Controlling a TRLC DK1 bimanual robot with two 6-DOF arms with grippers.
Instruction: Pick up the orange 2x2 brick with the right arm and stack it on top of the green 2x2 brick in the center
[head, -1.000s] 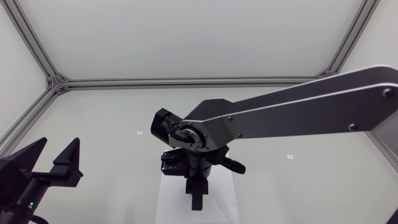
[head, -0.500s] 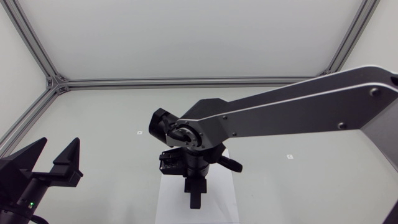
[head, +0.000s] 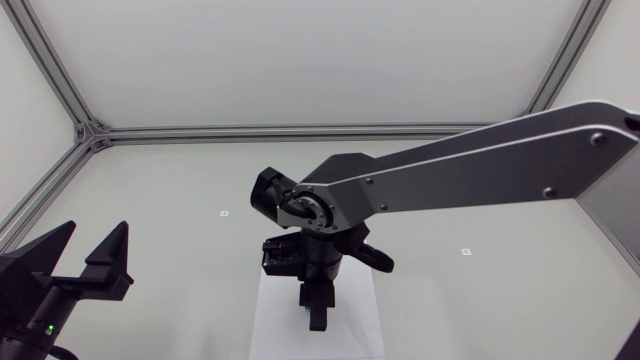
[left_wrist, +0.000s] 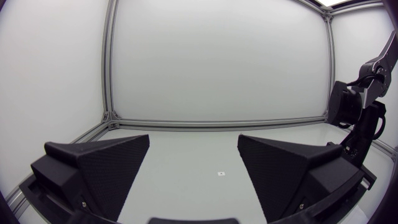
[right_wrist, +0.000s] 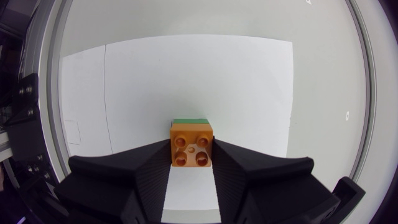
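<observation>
In the right wrist view, the orange 2x2 brick (right_wrist: 192, 147) sits studs-up between the two black fingers of my right gripper (right_wrist: 191, 154), which is shut on it. A strip of the green 2x2 brick (right_wrist: 190, 121) shows just past the orange brick's far edge, lower down. Whether the two bricks touch I cannot tell. In the head view my right gripper (head: 318, 316) points down over the white sheet (head: 275, 322) and hides both bricks. My left gripper (head: 85, 258) stands open and empty at the near left.
The white paper sheet (right_wrist: 186, 74) lies flat under the bricks in the table's middle. Grey aluminium frame rails (head: 300, 131) run along the table's far edge and sides. My right arm (left_wrist: 359, 118) shows ahead of the left gripper (left_wrist: 193, 163) and to one side.
The right arm's wrist has shifted slightly to the right but its gripper has stayed about in place over the sheet. The left arm has not moved.
</observation>
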